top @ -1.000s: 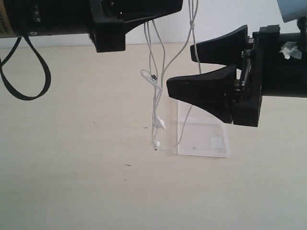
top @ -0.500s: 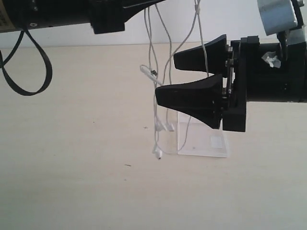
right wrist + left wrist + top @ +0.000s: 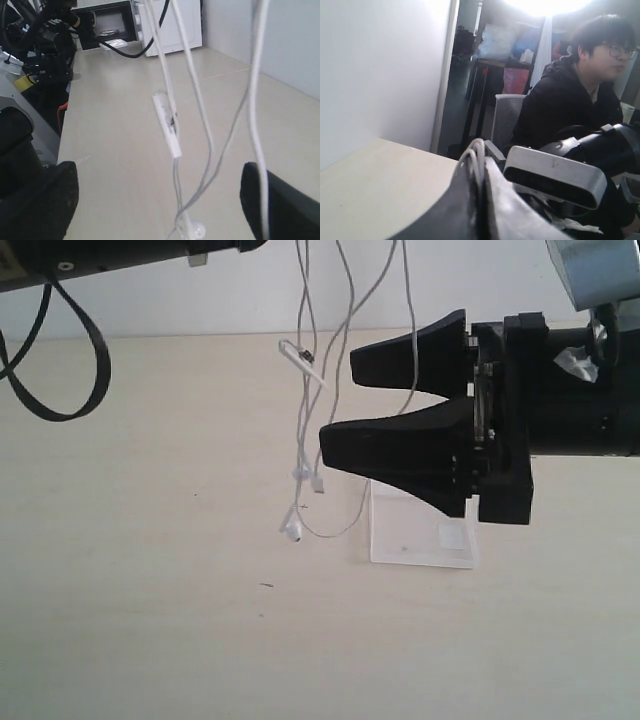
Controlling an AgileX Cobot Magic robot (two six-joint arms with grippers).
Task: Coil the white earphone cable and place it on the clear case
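Cable hang decides next move. White earphone cable (image 3: 305, 357) pinched at top in left gripper (image 3: 481, 170), jaws together on it, up at 11 o'clock in exterior view. Strands drop along 12-to-6 line, earbuds clear of table. Right gripper (image 3: 337, 400) spread wide, empty, tips pointing to 9 o'clock; wrist view shows strands between its fingers. Clear case (image 3: 400, 530) flat on table, 6 o'clock under right gripper, 4 o'clock from earbuds. Right arm nearer case.

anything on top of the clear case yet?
Only a whitish sticker shows on the visible panel of the clear case. The white earphone cable hangs beside it, not lying on that panel. The case's rear part is hidden behind the open right gripper.
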